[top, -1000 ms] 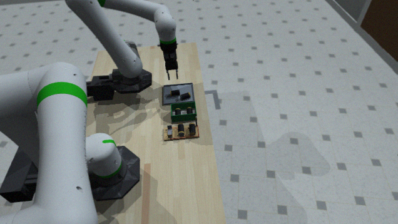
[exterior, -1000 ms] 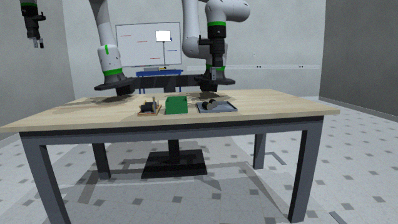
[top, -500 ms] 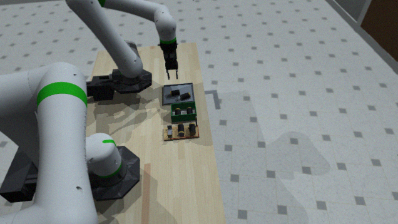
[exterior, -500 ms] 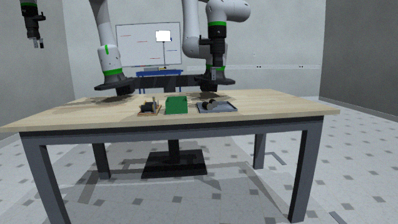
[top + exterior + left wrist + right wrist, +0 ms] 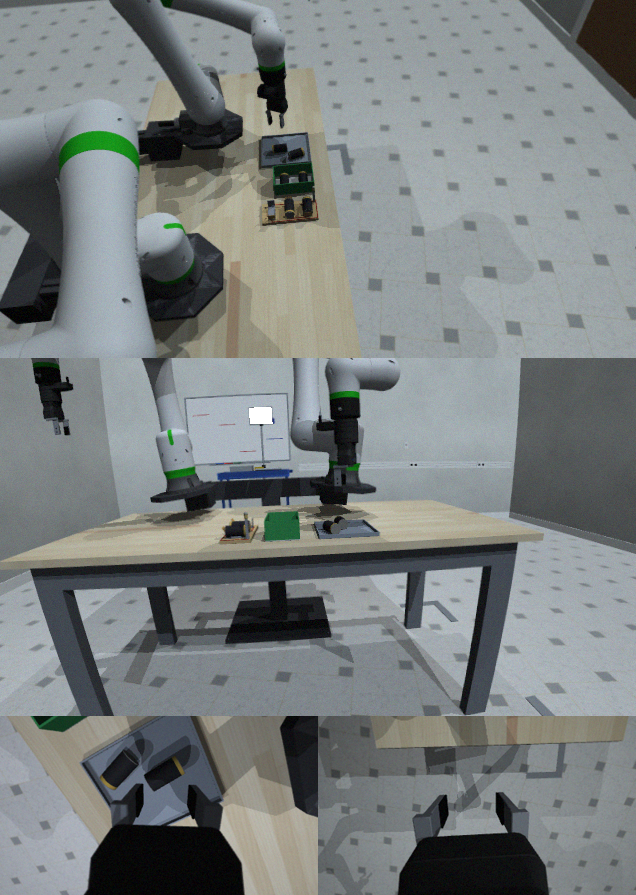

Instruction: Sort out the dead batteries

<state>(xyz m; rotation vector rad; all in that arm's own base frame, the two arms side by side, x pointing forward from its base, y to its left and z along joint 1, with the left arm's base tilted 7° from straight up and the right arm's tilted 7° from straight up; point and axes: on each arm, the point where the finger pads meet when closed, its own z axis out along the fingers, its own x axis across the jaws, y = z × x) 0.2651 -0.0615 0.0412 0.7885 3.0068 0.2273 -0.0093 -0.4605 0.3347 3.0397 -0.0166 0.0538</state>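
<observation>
The green box point(image 5: 294, 189) point(image 5: 282, 528) point(image 5: 64, 725) stands upright and level, with two dark batteries point(image 5: 284, 178) point(image 5: 303, 177) inside. Two batteries lie on their sides in the grey tray point(image 5: 301, 140) point(image 5: 362, 531) point(image 5: 172, 729): one point(image 5: 296, 153) point(image 5: 119, 770) nearer the box, the other point(image 5: 280, 148) point(image 5: 163, 774) just ahead of the left fingers. The circuit board point(image 5: 279, 213) point(image 5: 235, 541) carries two batteries point(image 5: 289, 207) point(image 5: 307, 206); whether the bulb is lit cannot be told. My left gripper point(image 5: 275, 121) point(image 5: 165, 794) is open and empty above the tray. My right gripper point(image 5: 61, 428) point(image 5: 471, 803) is open and empty, high beyond the table's end.
The box stands between the tray and the board, close to both, near the long edge of the wooden table point(image 5: 300, 280) point(image 5: 425, 540). The dark arm bases point(image 5: 212, 132) point(image 5: 195, 285) stand on the opposite side.
</observation>
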